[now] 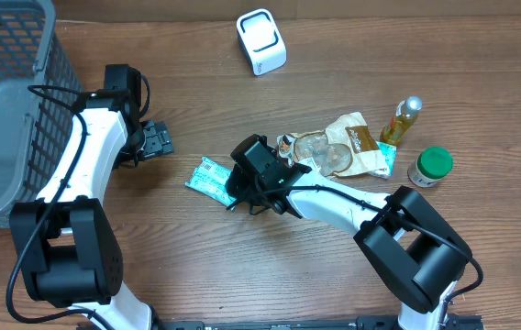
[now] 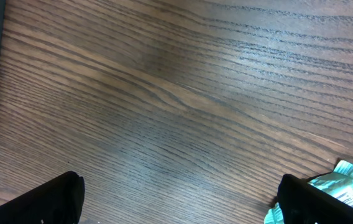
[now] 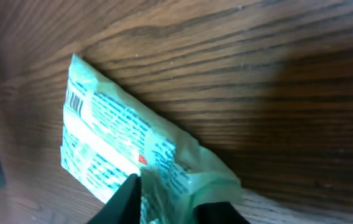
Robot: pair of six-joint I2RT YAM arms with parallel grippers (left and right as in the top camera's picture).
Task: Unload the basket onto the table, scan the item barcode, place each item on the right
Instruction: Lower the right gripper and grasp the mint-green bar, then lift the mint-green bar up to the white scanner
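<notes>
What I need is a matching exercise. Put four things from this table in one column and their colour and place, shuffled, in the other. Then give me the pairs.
Things:
1. barcode scanner
2. wire basket
3. jar
4. barcoded packet

Descriptions:
A. teal, at the tips of the right end effector
B. white, at the top of the overhead view
C. grey, at the left edge of the overhead view
D. green lid, next to the bottle

Pairs: 1-B, 2-C, 3-D, 4-A
</notes>
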